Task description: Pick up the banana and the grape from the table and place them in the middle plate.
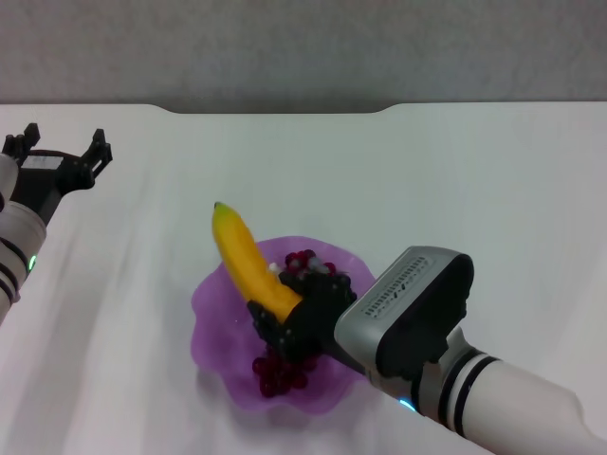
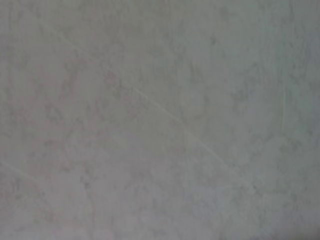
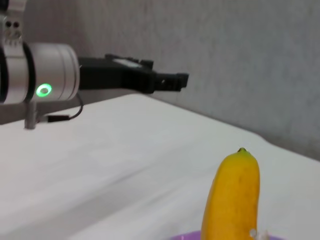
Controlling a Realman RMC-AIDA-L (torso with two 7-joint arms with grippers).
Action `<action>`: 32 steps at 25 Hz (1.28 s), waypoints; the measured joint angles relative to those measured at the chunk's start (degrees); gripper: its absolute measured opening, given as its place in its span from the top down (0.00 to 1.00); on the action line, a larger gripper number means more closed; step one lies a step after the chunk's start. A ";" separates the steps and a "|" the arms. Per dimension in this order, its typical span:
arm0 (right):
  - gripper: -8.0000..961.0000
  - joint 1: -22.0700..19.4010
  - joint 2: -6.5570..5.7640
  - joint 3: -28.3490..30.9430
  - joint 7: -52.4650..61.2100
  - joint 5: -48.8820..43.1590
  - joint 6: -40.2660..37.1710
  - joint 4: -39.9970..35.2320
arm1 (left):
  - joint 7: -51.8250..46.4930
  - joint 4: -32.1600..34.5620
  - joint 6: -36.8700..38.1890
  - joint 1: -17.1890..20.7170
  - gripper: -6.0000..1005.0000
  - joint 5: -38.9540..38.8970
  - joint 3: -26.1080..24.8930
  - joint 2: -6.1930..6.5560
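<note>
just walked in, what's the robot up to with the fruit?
The right hand is shut on the banana, holding it tilted over the middle plate, its greenish tip pointing up and away. The grape already lies in that plate, partly hidden under the hand. The left hand sits open and idle above the table at the far left, holding nothing.

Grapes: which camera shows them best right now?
The head view: the grape lies in the middle plate, partly hidden by the right gripper holding the banana. The right wrist view shows banana and plate edge; the left wrist view shows neither.
</note>
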 joint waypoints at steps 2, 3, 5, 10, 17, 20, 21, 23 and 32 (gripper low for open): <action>0.47 0.08 0.00 0.00 0.01 0.00 0.64 0.00 | -0.04 0.00 -0.01 0.00 0.11 0.00 0.00 0.00; 0.47 0.13 0.00 0.00 0.01 0.00 0.81 0.00 | -0.10 -0.01 -0.01 0.00 0.11 0.00 0.00 0.00; 0.47 0.42 0.00 0.00 0.02 0.01 1.22 0.00 | -0.13 -0.01 -0.02 0.00 0.11 0.00 0.00 0.01; 0.47 0.80 0.00 -0.01 0.04 0.01 1.86 0.19 | -0.17 0.01 -0.04 0.02 0.11 0.00 0.00 0.01; 0.47 0.57 0.10 0.17 0.05 0.01 1.04 0.33 | -0.22 -0.06 -0.04 0.03 0.11 0.00 0.00 0.01; 0.46 0.52 0.09 0.27 0.05 0.01 0.86 0.40 | -0.22 -0.06 -0.05 0.03 0.11 0.00 0.00 0.01; 0.46 0.54 0.09 0.29 0.05 0.01 0.86 0.41 | -0.22 -0.06 -0.05 0.03 0.11 0.00 0.00 0.01; 0.38 0.54 0.09 0.53 0.05 -0.03 0.80 0.40 | -0.22 -0.05 -0.05 0.03 0.11 0.00 0.00 0.01; 0.20 0.24 0.03 3.64 -0.65 -1.36 -5.64 -0.25 | 0.03 -0.11 0.22 0.30 0.11 0.00 0.00 0.01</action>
